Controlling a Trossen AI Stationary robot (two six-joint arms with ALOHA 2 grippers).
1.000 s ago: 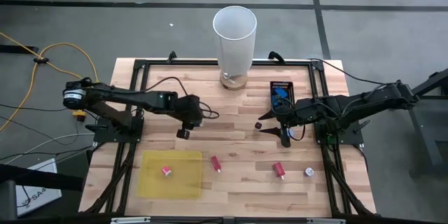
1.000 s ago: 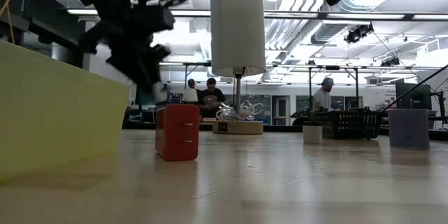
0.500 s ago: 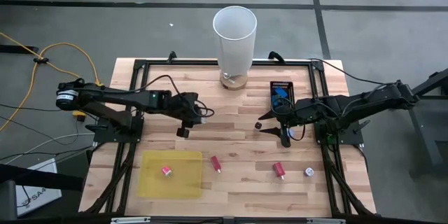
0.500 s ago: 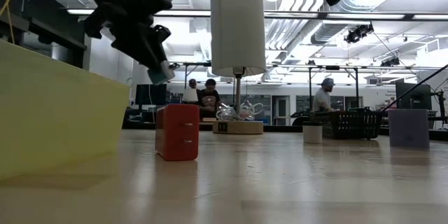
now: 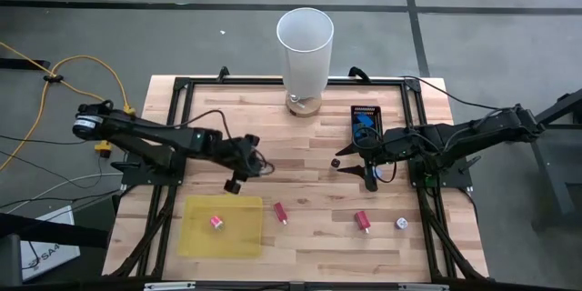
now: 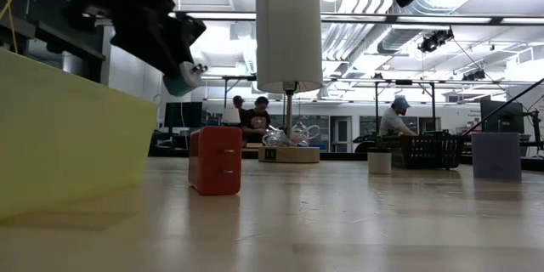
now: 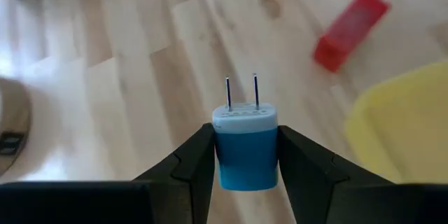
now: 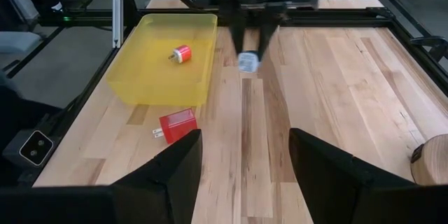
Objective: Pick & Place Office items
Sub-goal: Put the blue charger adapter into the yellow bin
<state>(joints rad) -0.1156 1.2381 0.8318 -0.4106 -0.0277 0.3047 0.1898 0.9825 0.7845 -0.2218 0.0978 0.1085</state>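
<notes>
My left gripper (image 5: 234, 183) hangs above the table just beyond the yellow tray's (image 5: 238, 207) far edge, shut on a blue plug adapter (image 7: 245, 155) with a white face and two metal prongs. The low view shows the adapter (image 6: 183, 77) high above the table. One red piece (image 5: 216, 223) lies in the tray. On the bare wood lie a red block (image 5: 280, 212), a red cylinder (image 5: 362, 221), a whitish round piece (image 5: 400, 224) and a small dark piece (image 5: 336, 161). My right gripper (image 5: 364, 175) waits open at the right. My left gripper pinches the adapter's two blue side walls (image 7: 219, 159) between its two fingers (image 7: 192, 164), behind the white face. The fingers slant down from the table's left, and the prongs (image 7: 241, 91) point on past the fingertips. The adapter is lifted clear of the table.
A tall white cylinder (image 5: 305, 41) stands on a wooden base at the far edge. A small black tray (image 5: 367, 113) with blue pieces lies just beyond my right gripper. Black frame rails (image 5: 173, 127) run round the table. Bare wood lies between the two arms.
My left gripper has swung toward the table's near edge, closer to the yellow tray, and has rolled a little. It has stayed shut on the blue adapter, which has kept clear of the table.
</notes>
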